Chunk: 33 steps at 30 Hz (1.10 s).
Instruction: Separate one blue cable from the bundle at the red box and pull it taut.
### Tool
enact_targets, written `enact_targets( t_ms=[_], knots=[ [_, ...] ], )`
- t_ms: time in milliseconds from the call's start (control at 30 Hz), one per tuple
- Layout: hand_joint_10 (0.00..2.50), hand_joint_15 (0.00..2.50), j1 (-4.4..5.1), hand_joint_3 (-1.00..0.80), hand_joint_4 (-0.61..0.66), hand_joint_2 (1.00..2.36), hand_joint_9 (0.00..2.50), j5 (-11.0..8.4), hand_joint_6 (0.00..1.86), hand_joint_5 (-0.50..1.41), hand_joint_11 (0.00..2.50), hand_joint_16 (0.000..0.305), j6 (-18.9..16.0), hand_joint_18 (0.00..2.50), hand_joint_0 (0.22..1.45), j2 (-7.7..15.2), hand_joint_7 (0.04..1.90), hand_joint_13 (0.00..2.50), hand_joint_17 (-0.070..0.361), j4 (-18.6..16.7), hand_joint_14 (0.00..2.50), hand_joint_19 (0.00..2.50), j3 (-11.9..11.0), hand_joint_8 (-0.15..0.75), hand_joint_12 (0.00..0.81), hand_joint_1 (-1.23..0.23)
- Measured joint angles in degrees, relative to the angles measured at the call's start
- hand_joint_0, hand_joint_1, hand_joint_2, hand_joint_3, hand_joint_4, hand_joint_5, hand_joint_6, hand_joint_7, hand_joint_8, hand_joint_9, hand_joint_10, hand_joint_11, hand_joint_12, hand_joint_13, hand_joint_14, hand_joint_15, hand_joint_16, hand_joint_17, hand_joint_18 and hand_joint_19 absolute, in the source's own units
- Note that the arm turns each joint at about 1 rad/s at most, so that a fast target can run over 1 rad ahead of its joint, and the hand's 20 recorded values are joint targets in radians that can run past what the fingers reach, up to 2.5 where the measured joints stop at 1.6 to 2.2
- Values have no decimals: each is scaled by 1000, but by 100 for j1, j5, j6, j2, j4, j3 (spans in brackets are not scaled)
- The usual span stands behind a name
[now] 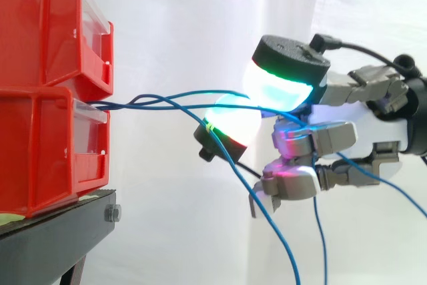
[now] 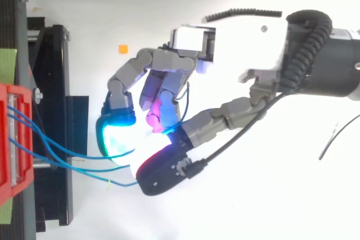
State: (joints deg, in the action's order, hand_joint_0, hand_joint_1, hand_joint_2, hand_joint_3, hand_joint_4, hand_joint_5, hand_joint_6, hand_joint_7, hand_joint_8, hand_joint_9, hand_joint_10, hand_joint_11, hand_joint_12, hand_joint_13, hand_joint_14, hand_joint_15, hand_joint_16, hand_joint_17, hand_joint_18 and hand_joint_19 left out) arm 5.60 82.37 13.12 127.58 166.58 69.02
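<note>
A blue cable [image 1: 200, 91] ran nearly level from the lower red bin [image 1: 40, 158] on the left to the hand [image 2: 242, 37] on the right. It was apparently pinched between the glowing pads [image 1: 280, 88] of curled fingers. Other cables [image 1: 267, 215] sagged below, right of the black stand [image 1: 53, 238].

Black stand [image 1: 57, 238] w/ bolt [image 1: 112, 213] at front edge carries 2 red bins: lower bin [image 1: 40, 151] directly on it, upper bin [image 1: 40, 25] stacked atop lower.

Side camera level, close; top camera overhead (perhaps slightly farther); both share robot hand [image 1: 373, 139], red bins [image 1: 41, 139]
</note>
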Motion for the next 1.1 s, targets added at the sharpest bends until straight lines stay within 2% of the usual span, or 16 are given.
enact_targets(
  t_ms=[133,233,600,700,767,800,967,1100],
  knots=[
    [494,1226,8,-189,-75,1018,1252,-1,897,-133,1472,0,345,438,631,-124,989,1099,0,400,18,861,2,96,179,-803],
    [487,1223,10,-187,-74,1018,1254,3,897,-132,1463,0,454,439,631,-158,992,1099,0,621,19,853,3,102,179,-803],
    [465,1220,22,-182,-75,1018,1252,-36,897,-132,1481,0,478,440,629,-209,996,1098,1,834,18,853,11,101,182,-797],
    [461,1242,40,-183,-75,1018,1244,-160,897,-131,1492,1,476,441,630,-276,997,1094,1,888,18,848,26,102,185,-798],
    [276,1219,58,-180,-74,1018,1246,-257,897,-131,1492,1,473,441,629,-320,994,1087,2,938,19,847,55,109,188,-798],
    [1,1163,66,-175,-74,1019,1230,-287,897,-131,1478,1,470,440,627,-334,991,1047,3,954,23,826,72,128,190,-797],
    [12,808,123,-181,-69,1019,1025,-453,892,-127,979,3,341,413,625,-386,989,894,6,967,23,765,209,161,171,-802],
    [13,665,152,-185,-71,1017,889,-540,886,-125,735,2,97,372,625,-388,1014,788,5,917,19,733,257,158,150,-807]
  ],
)
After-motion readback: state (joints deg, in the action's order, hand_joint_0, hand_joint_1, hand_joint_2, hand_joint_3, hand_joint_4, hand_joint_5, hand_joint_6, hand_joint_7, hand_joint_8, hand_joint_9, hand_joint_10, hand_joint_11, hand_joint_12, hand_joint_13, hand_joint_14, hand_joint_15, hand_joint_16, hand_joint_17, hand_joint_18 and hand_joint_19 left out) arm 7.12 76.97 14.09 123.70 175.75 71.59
